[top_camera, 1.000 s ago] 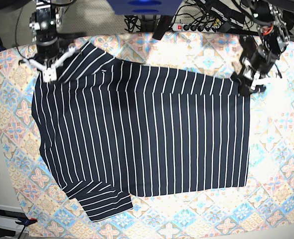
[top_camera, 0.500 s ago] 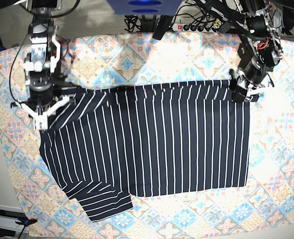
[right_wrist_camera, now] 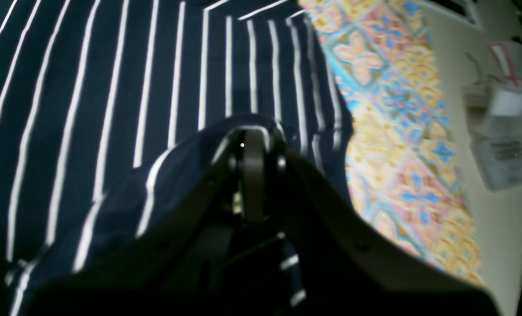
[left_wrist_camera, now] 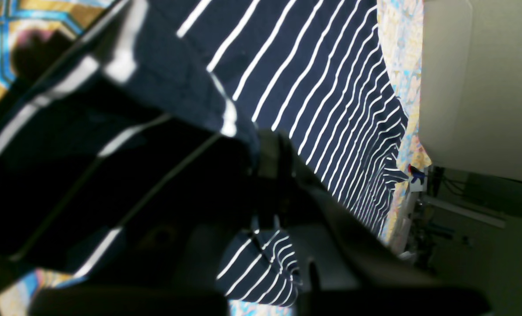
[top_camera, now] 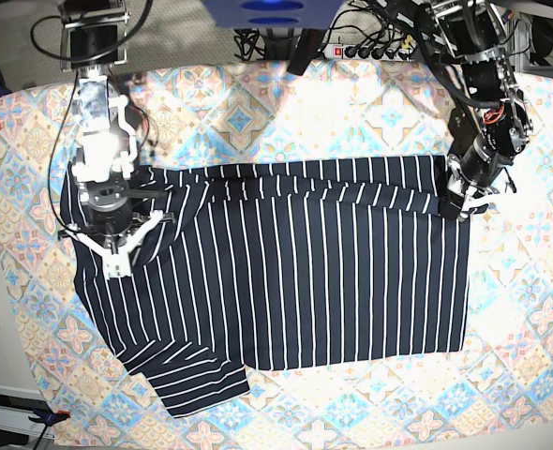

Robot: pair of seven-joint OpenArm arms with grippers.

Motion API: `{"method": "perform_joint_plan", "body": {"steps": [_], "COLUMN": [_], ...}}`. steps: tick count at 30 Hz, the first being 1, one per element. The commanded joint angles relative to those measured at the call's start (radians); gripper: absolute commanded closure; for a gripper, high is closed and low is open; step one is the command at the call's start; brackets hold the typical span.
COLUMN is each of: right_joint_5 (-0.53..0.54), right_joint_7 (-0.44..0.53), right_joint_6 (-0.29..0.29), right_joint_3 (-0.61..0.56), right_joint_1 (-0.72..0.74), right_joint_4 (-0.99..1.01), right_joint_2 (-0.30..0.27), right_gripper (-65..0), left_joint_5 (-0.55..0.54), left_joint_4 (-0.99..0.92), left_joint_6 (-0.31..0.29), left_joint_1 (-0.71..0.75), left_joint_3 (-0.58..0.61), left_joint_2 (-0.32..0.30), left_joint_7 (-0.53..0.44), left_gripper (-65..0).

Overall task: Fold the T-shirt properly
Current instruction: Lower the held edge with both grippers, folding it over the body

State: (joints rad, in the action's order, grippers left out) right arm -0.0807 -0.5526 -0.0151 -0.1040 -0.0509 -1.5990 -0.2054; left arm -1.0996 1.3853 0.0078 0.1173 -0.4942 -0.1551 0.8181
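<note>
T-shirt (top_camera: 286,272) far edge pinched in both closed grippers, left (top_camera: 452,204) and right (top_camera: 115,255), fingertips cloth-hidden.

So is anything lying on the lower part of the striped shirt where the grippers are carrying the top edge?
Nothing visible. The dark navy white-striped T-shirt lies bare below the fold, and both the left gripper and right gripper are shut on its far edge.

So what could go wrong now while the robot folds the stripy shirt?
The right gripper and left gripper each pinch only a small bit of the shirt, so the cloth might slip out. The folded-over top edge already looks wavy in the middle, so the fold may land crooked. The sleeve sticks out at the bottom corner and could end up bunched.
</note>
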Motion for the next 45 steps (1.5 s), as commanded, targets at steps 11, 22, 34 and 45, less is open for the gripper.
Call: {"method": "perform_joint_plan", "body": {"steps": [11, 22, 34, 45], "right_joint_5": [-0.009, -0.009, -0.011, -0.011], "right_joint_7": [0.136, 0.213, 0.207, 0.205], "right_joint_6": [0.010, 0.010, 0.011, 0.016], "right_joint_3": [0.003, -0.061, -0.136, -0.084], "right_joint_1": [0.092, 0.211, 0.267, 0.224], "right_joint_4": [0.177, 0.259, 0.338, 0.326], "right_joint_2": [-0.012, -0.012, -0.012, -0.012], "right_gripper": [-0.2, -0.3, -3.9, -18.3], "left_joint_5": [-0.012, -0.012, -0.009, 0.008], "left_joint_4": [-0.083, -0.085, -0.085, -0.079], "left_joint_6": [-0.012, -0.012, -0.009, -0.006], "left_joint_1": [-0.051, -0.052, -0.051, -0.047], "left_joint_3": [-0.004, -0.002, -0.005, -0.008], "left_joint_2": [0.002, 0.002, 0.015, 0.015], "left_joint_7": [-0.075, -0.102, -0.096, -0.099], "left_gripper": [0.0, 0.0, -2.8, -36.1]}}
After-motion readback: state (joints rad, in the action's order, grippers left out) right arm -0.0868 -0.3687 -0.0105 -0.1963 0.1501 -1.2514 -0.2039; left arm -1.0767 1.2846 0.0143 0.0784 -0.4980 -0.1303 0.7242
